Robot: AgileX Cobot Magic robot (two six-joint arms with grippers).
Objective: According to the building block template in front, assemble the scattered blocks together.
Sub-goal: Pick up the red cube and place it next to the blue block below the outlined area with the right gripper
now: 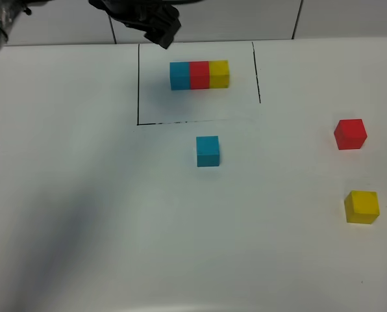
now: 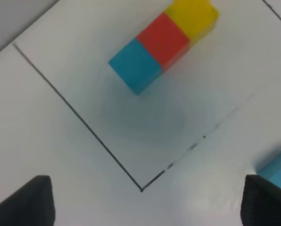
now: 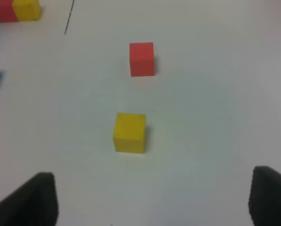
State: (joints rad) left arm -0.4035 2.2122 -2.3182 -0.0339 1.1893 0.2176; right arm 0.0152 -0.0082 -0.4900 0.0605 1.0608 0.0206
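Both jaws released, empty. Template (image 1: 199,75) at twelve o'clock gives the pattern; blue block (image 1: 208,151) at its six, red (image 1: 350,134) and yellow (image 1: 362,207) toward three.

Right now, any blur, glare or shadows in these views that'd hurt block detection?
Exterior high: sharp, no glare, broad soft shadow on the table at lower left. Left wrist: soft focus, template and blue block edges blurry. Right wrist: red block and yellow block crisp, evenly lit.
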